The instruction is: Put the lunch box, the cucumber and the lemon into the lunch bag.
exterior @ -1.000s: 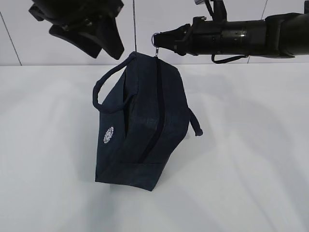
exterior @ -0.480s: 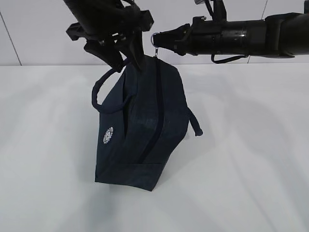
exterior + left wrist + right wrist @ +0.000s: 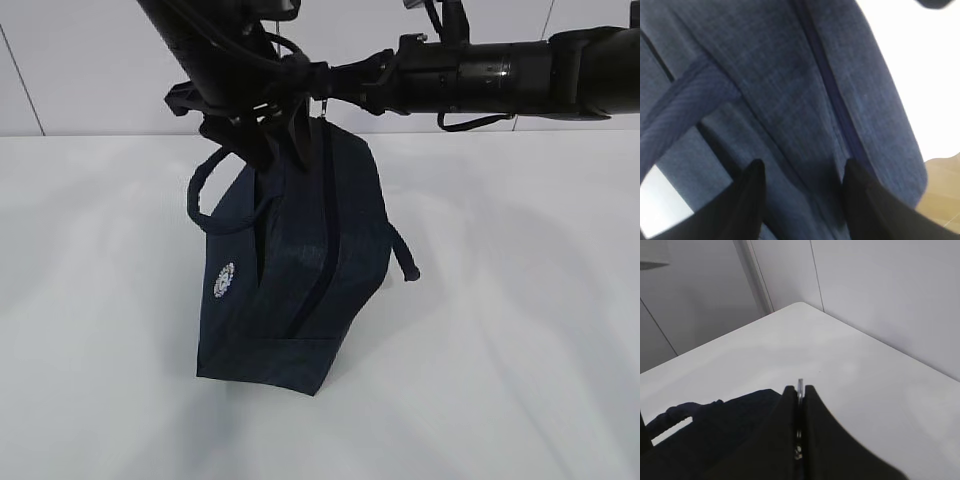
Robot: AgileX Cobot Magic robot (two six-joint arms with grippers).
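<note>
The lunch bag (image 3: 295, 270) stands tilted at the desk's (image 3: 520, 330) centre. Bare desk lies at its 3, 6 and 9 o'clock. At 12 o'clock both arms crowd its top; a handle loop (image 3: 215, 195) juts at 10 o'clock, another (image 3: 405, 262) at 3.

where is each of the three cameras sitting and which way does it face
Exterior view: in front of the table, slanting down at the lunch bag on the white table; both arms show, left gripper at the bag's top, right gripper shut on the zipper pull.
Left wrist view: on the left arm, close on the bag's fabric and zipper; two dark fingers show, apart.
Right wrist view: on the right arm, looking along shut fingers clamping the ring pull, table corner beyond.
Shared: all show the bag.
</note>
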